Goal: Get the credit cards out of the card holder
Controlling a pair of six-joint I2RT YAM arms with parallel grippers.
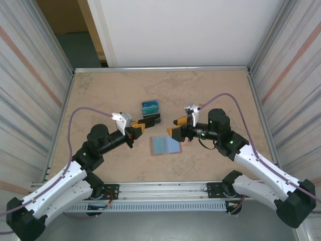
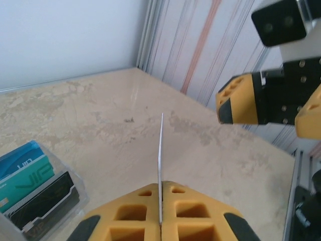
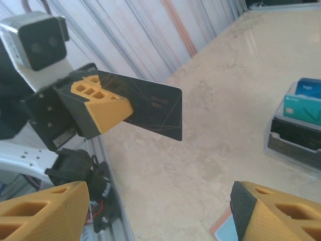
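L gripper [image 2: 160, 193] clamps dark credit card [image 3: 150, 108] by one end; R gripper [image 3: 160, 201] spread wide, empty. Card thin, stiff, slick: pinch flat faces.

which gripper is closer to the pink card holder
Right. The right gripper hangs open just past the far right corner of the card holder; the left gripper, shut on a dark card, sits farther off beyond its far left corner.

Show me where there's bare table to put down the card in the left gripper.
Bare: the table along the back wall, and the near strip between wallet and rail. Crowded: the middle, with card box, left gripper, its card and right gripper.
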